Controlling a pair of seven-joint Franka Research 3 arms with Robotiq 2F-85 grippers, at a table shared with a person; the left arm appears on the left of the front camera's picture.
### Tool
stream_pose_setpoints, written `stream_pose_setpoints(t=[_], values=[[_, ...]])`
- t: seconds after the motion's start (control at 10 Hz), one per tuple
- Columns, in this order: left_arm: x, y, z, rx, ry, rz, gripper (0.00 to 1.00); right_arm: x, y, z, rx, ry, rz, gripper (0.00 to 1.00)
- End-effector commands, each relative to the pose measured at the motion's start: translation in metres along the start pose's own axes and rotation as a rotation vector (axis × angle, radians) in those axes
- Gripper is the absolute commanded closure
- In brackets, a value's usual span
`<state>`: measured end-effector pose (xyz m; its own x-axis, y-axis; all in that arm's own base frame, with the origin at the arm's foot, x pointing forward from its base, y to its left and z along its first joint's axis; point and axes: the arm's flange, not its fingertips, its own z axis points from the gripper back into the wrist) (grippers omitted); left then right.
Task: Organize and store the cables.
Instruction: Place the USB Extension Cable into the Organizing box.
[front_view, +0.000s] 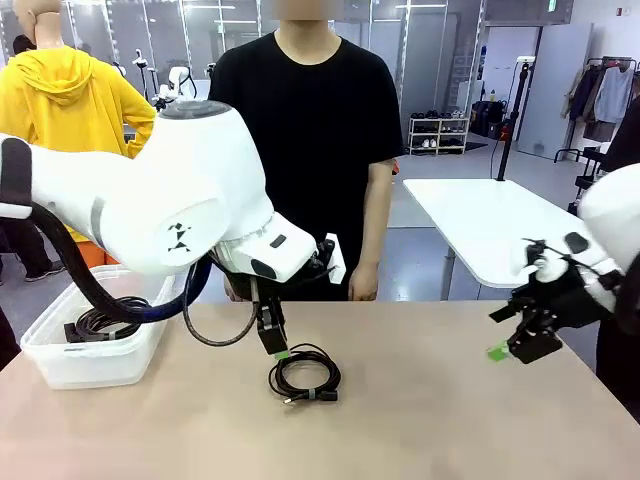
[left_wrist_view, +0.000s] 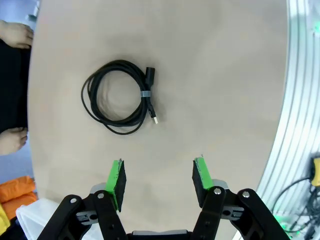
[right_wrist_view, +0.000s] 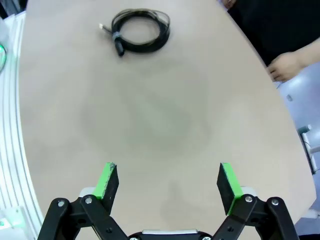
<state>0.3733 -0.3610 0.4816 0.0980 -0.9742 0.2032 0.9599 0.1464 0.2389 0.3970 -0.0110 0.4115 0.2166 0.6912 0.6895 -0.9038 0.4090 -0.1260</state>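
Front view, left to right. A clear bin (front_view: 60, 355) stands at the table's left edge with coiled cables (front_view: 100, 322) lying in it. The left arm reaches in from the left toward mid-table; its gripper (front_view: 275, 345) points down well above a coiled cable (front_view: 305, 376) that lies flat on the table (front_view: 450, 410), bound by a small tie, plug ends at its near side. A person in a black shirt stands at the far side behind it, one hand (front_view: 363, 283) hanging at the table's far edge. The right gripper (front_view: 515, 335) hangs above the table's right edge, well apart from the coil.

Left wrist view: the left gripper (left_wrist_view: 159, 181) has its green pads (left_wrist_view: 117, 181) apart with nothing between them; the coil (left_wrist_view: 120, 96) lies beyond the fingertips, untouched.

Right wrist view: the right gripper (right_wrist_view: 168, 187) has its jaws spread wide and empty over bare table; the coil (right_wrist_view: 140, 30) lies at the far end.
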Motion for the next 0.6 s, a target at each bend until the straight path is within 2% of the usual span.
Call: stream_pose_setpoints(t=[0.0,0.2,0.3,0.5], values=[[0.001,0.019,-0.012,-0.042,-0.009,0.021,0.31,-0.025,0.004,-0.002,0.011,-0.093,0.003,0.0],[-0.005,0.031,-0.018,-0.04,-0.008,0.015,0.31,-0.033,-0.005,-0.007,0.012,-0.092,0.0,0.0],[-0.004,0.015,-0.02,-0.03,0.015,0.025,0.31,-0.019,-0.006,0.01,-0.011,-0.074,-0.024,0.0],[-0.004,0.015,-0.02,-0.03,0.015,0.025,0.31,-0.019,-0.006,0.01,-0.011,-0.074,-0.024,0.0]])
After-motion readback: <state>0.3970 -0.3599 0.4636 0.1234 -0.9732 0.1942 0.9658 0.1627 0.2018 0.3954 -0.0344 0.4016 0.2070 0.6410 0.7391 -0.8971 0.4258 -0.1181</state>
